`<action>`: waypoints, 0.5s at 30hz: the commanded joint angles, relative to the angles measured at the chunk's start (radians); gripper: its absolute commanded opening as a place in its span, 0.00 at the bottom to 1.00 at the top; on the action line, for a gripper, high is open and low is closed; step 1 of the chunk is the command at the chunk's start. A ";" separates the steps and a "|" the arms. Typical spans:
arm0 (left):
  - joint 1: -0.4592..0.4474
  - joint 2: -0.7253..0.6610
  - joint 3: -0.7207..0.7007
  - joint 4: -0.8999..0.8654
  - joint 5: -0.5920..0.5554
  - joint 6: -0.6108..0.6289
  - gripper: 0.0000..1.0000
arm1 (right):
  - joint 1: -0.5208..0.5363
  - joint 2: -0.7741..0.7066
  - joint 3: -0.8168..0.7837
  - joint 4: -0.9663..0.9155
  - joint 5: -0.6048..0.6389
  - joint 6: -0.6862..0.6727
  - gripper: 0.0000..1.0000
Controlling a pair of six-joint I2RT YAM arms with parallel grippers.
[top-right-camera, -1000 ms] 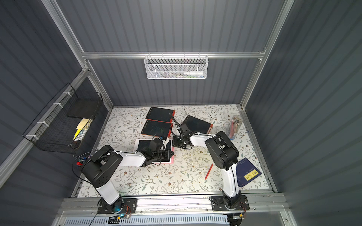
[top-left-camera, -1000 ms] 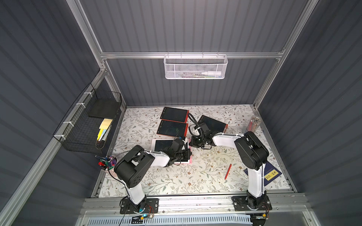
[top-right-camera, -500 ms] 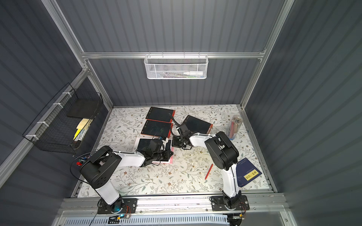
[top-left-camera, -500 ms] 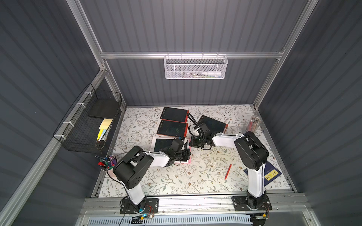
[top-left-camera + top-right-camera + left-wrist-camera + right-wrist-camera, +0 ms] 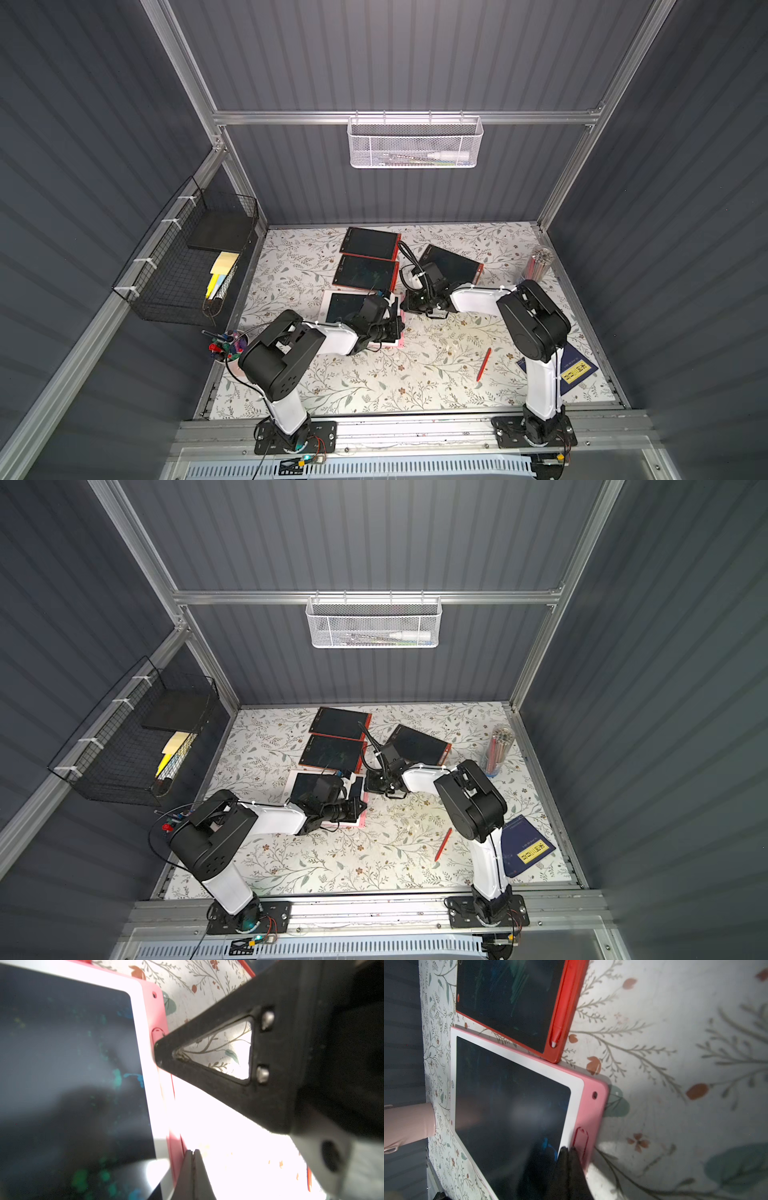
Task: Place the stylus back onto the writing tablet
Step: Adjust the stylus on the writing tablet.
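The pink-and-white writing tablet (image 5: 338, 305) (image 5: 301, 787) lies left of centre, dark screen up. My left gripper (image 5: 397, 328) (image 5: 193, 1152) is shut, its tips beside the tablet's pink side strip (image 5: 173, 1142). My right gripper (image 5: 405, 301) (image 5: 568, 1149) is also shut, its tips resting on that strip by a small tab (image 5: 581, 1138). Neither holds anything. A red stylus (image 5: 483, 364) (image 5: 443, 844) lies loose on the table near the right arm's base, away from both grippers. Whether a stylus sits in the pink strip I cannot tell.
Three red tablets (image 5: 370, 243) (image 5: 365, 272) (image 5: 451, 264) lie behind the grippers, one with its stylus (image 5: 560, 1020) docked. A pen cup (image 5: 226, 347) stands at the left edge, a clear pencil tumbler (image 5: 538, 266) at the right, and a blue notebook (image 5: 575, 370) at the front right.
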 commanded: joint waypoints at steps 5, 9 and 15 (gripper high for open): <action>0.022 0.019 -0.066 -0.048 0.022 -0.006 0.00 | -0.004 0.014 -0.059 -0.090 0.077 0.005 0.00; 0.032 0.017 -0.090 -0.030 0.027 -0.012 0.00 | -0.004 0.006 -0.074 -0.088 0.091 0.010 0.00; 0.041 0.012 -0.105 -0.016 0.070 -0.016 0.00 | -0.005 0.011 -0.073 -0.086 0.086 0.013 0.00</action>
